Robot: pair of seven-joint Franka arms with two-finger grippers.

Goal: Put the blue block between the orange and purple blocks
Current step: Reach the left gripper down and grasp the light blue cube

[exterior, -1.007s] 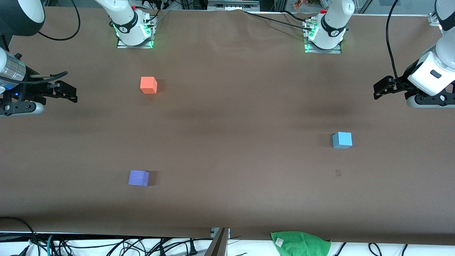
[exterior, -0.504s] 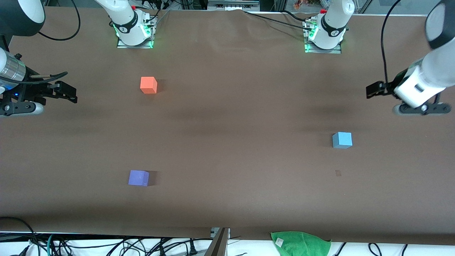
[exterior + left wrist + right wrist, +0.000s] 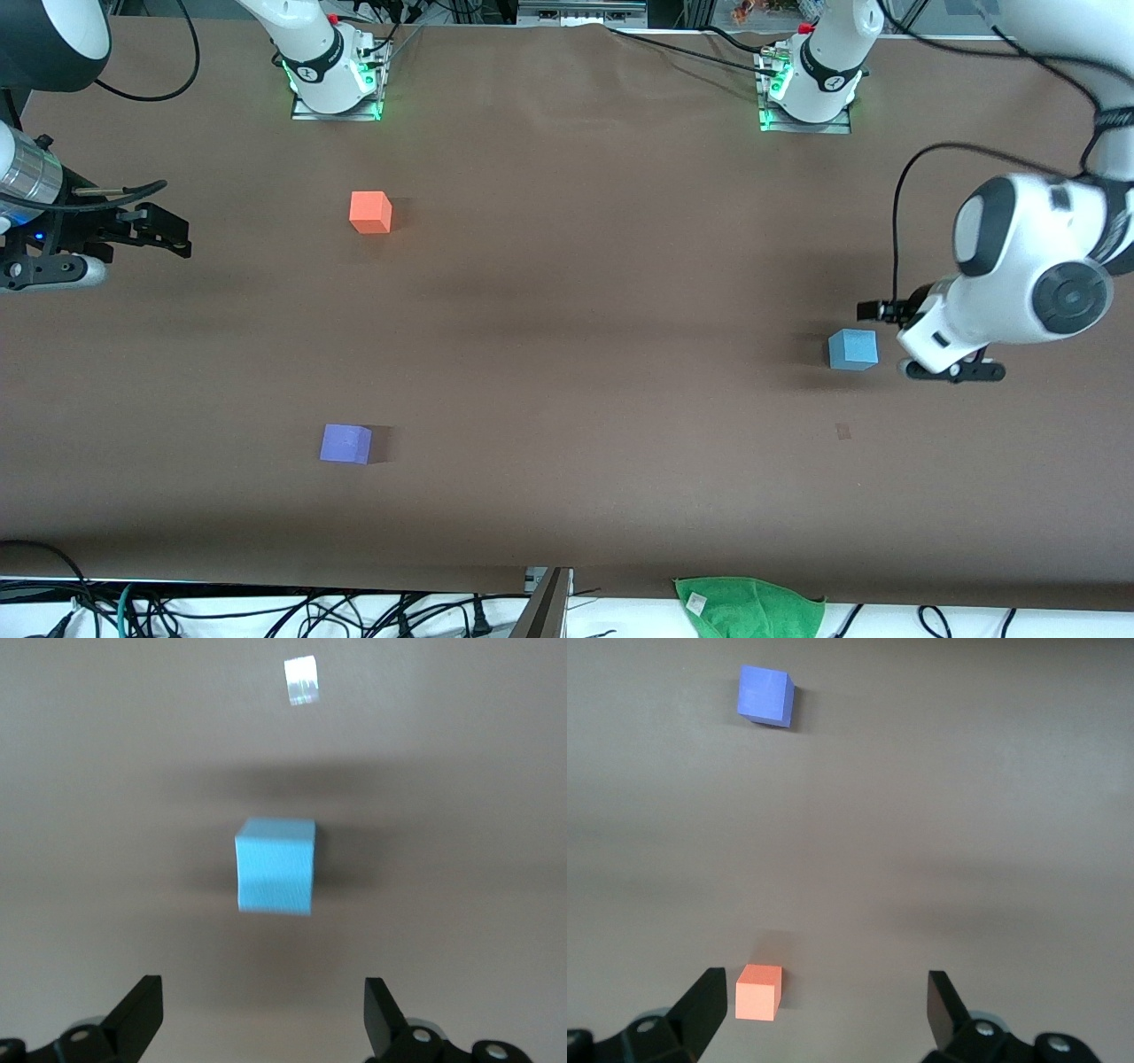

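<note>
The blue block (image 3: 853, 348) sits on the brown table toward the left arm's end. My left gripper (image 3: 875, 311) hangs open over the table just beside it. In the left wrist view the blue block (image 3: 275, 866) lies ahead of my open left gripper (image 3: 263, 1010), with nothing between the fingers. The orange block (image 3: 370, 212) and the purple block (image 3: 345, 443) stand apart toward the right arm's end, the purple one nearer the camera. My right gripper (image 3: 173, 235) waits open over that end. Its wrist view shows the orange block (image 3: 758, 991) and the purple block (image 3: 765, 695) past the open right gripper (image 3: 827, 1001).
A green cloth (image 3: 751, 605) lies at the table's near edge. A small tape mark (image 3: 842, 431) is on the table, nearer the camera than the blue block. Both arm bases (image 3: 335, 84) stand along the table's edge farthest from the camera. Cables hang off the near edge.
My left arm has swung in from the left arm's end of the table and come down beside the blue block. The right arm and all three blocks have not moved.
</note>
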